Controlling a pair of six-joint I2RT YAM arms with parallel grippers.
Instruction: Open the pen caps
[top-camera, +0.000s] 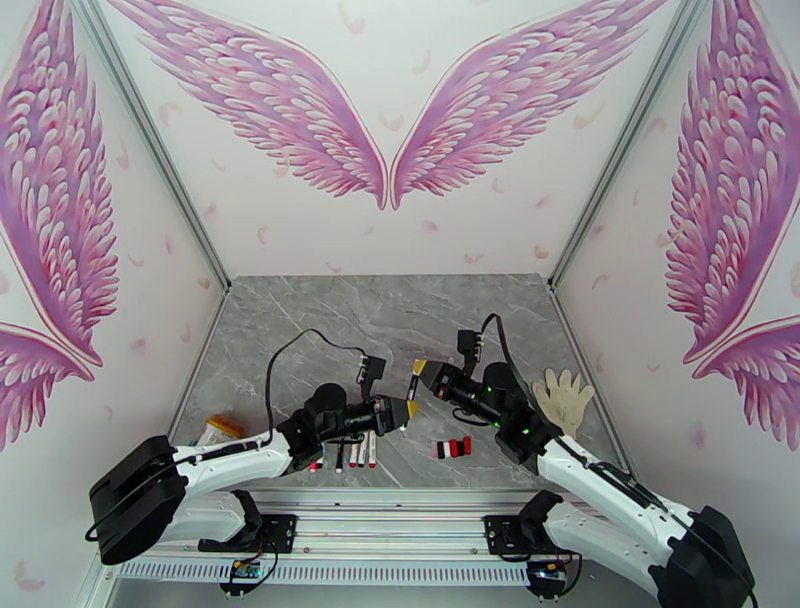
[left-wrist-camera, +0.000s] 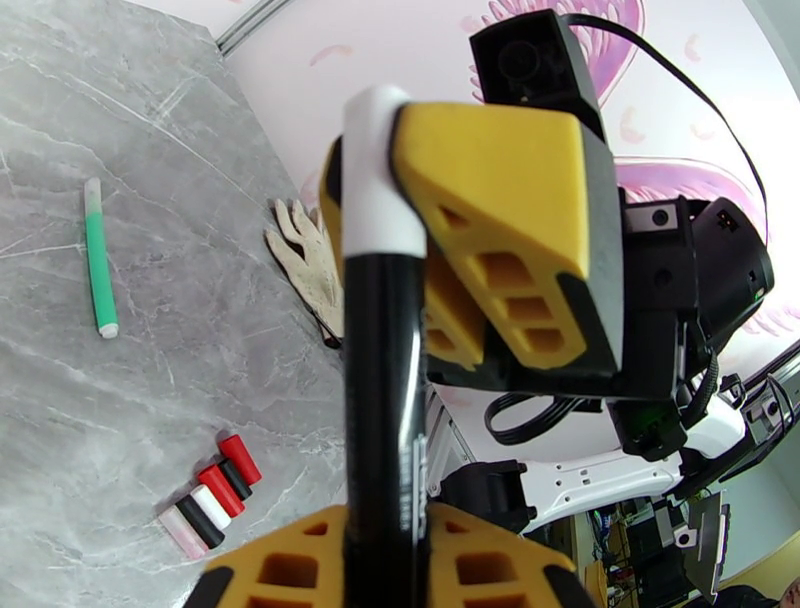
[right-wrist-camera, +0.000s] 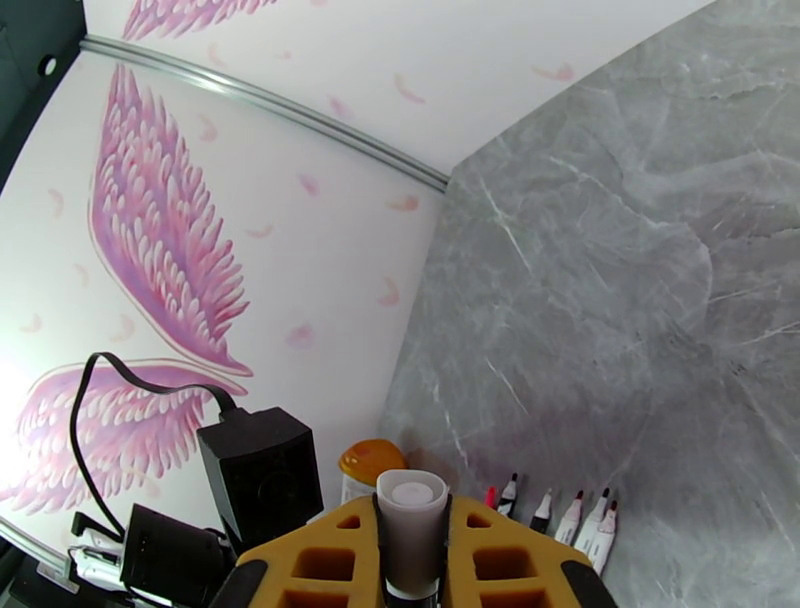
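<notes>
A black pen (left-wrist-camera: 385, 400) with a white pen cap (left-wrist-camera: 375, 190) hangs in the air between my two grippers. My left gripper (left-wrist-camera: 385, 565) (top-camera: 405, 411) is shut on the black barrel. My right gripper (left-wrist-camera: 388, 215) (top-camera: 419, 379) (right-wrist-camera: 410, 565) is shut on the white cap (right-wrist-camera: 410, 515), which still sits on the barrel. Several loose caps (top-camera: 452, 448) (left-wrist-camera: 212, 492), red, black and white, lie in a row on the table. Several uncapped pens (top-camera: 346, 455) (right-wrist-camera: 562, 515) lie side by side near the left arm. A green pen (left-wrist-camera: 98, 258) lies apart on the marble.
A white glove (top-camera: 564, 396) (left-wrist-camera: 303, 255) lies at the table's right side beside the right arm. An orange-lidded bottle (top-camera: 220, 430) (right-wrist-camera: 371, 461) lies near the left front corner. The grey marble tabletop (top-camera: 400, 310) stretches back to the winged walls.
</notes>
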